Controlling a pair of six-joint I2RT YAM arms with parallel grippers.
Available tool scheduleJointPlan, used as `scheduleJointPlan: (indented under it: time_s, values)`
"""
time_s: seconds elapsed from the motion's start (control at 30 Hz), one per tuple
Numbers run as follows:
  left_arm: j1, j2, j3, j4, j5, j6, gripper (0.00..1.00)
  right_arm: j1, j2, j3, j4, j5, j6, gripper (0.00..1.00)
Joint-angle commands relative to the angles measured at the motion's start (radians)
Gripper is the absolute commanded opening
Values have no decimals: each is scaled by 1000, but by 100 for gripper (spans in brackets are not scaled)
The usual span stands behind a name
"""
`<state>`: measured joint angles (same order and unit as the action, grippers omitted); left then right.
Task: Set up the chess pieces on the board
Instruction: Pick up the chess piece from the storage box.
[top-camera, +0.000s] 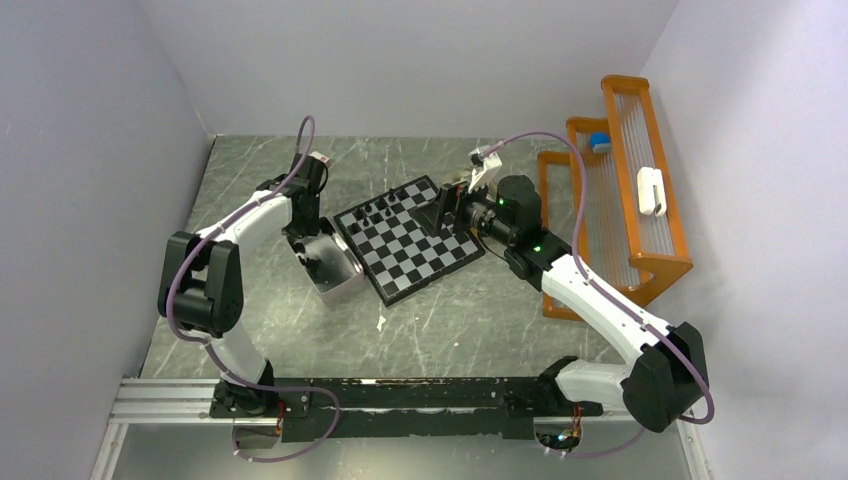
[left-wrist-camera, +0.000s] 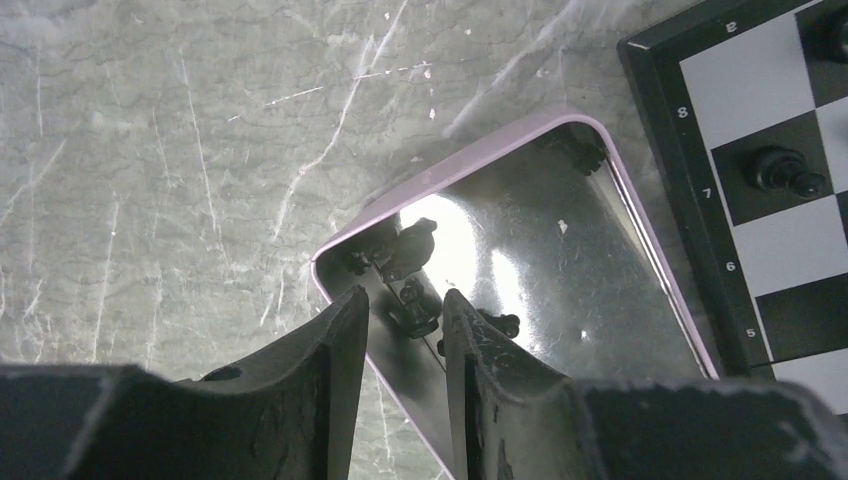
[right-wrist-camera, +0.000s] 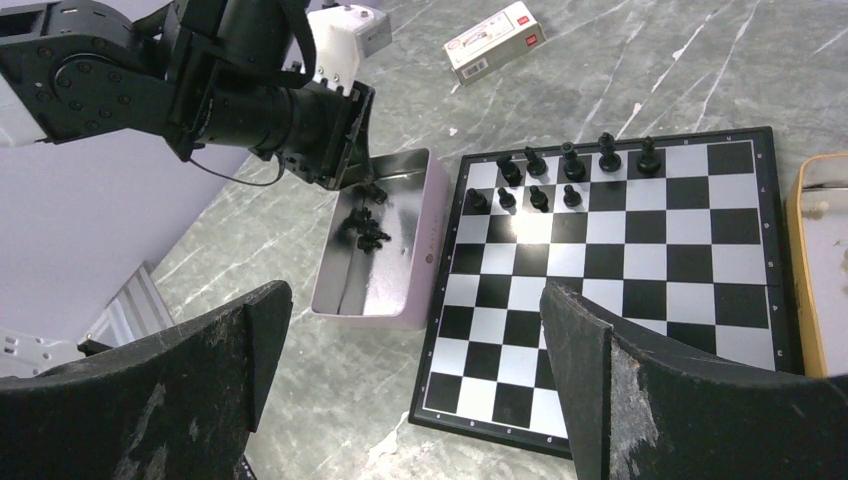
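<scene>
- One black piece (left-wrist-camera: 415, 308) lies below the empty fingers of the left gripper (left-wrist-camera: 405, 297), down in the tin (left-wrist-camera: 600, 300). The jaws are still above it, and do not squeeze it yet.
- I think the job now is to lift this piece out. Other pieces lie just beside it, so the fingers should pinch only this one, low on its body.
- It should then go straight up, so it does not bump the tin wall.
- A good spot for it looks like the next bare square in the shorter row on the board (right-wrist-camera: 620, 290).
- The right gripper (right-wrist-camera: 412, 295) hangs over the far right part of the board, spread wide, with nothing in it. It is best kept out of the way.
- Nine black pieces (right-wrist-camera: 570, 160) stand on the board, near its far left corner. Five are in the edge row and four in the row next to it.
- At least four more lie in the tin, but they are too bunched to count well.
- No white pieces show on the board.
- One board lies in the middle of the table (top-camera: 450, 330), and one tin lies just beside its left edge.
- One white box (right-wrist-camera: 495, 40) lies far back, and one orange rack (top-camera: 660, 270) stands at the right.
</scene>
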<state>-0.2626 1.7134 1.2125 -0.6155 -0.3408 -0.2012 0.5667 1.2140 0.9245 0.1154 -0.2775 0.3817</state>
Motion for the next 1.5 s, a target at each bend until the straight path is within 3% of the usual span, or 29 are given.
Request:
scheduleJointPlan:
  time_s: [0.0,1.13,1.27,1.37,1.47]
  values:
    - [22,25,1,29,12,7,38,-1,-16,-5,34,-8,4,100]
    - [31,77,14,67,175,40,37,-1,-18,-18,49,-1,4,100]
    - [31,44,16,72,133,61,38,0,-17,-16,49,-2,3,100]
    - [31,27,13,78,121,133,43,0,-18,-16,50,-5,5,100]
    - [26,-5,-20,116,217,352,43,-1,-19,-16,51,-10,6,100]
